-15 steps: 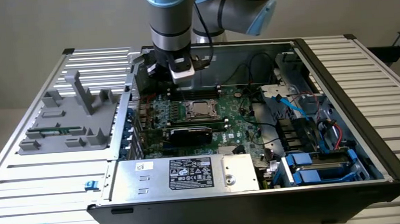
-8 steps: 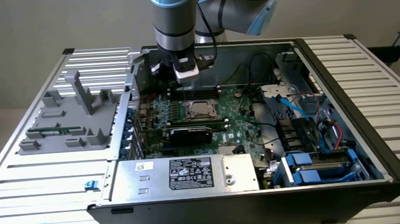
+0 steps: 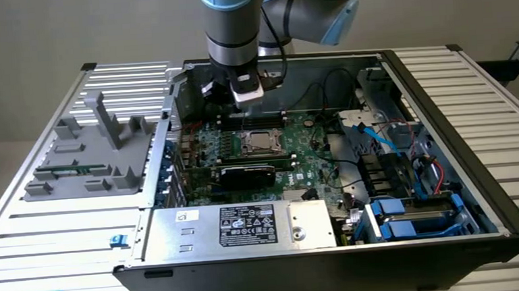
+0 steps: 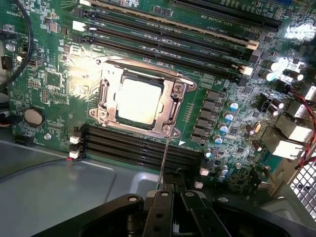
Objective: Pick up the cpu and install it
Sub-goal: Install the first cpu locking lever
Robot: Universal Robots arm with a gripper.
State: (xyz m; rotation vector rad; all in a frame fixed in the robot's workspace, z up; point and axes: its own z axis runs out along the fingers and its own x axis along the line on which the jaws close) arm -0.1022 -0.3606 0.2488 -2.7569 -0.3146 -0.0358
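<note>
Inside the open computer case, the cpu is lying flat in the motherboard socket, its pale silvery top glaring. A steel socket frame is hugging its edges. Memory slots are running close on two sides, and the space above is standing open. The arm is hanging upright near the board's far edge, with the gripper pressed together, pinching nothing, apart from the cpu.

Socket frame hides rim of the cpu
</note>
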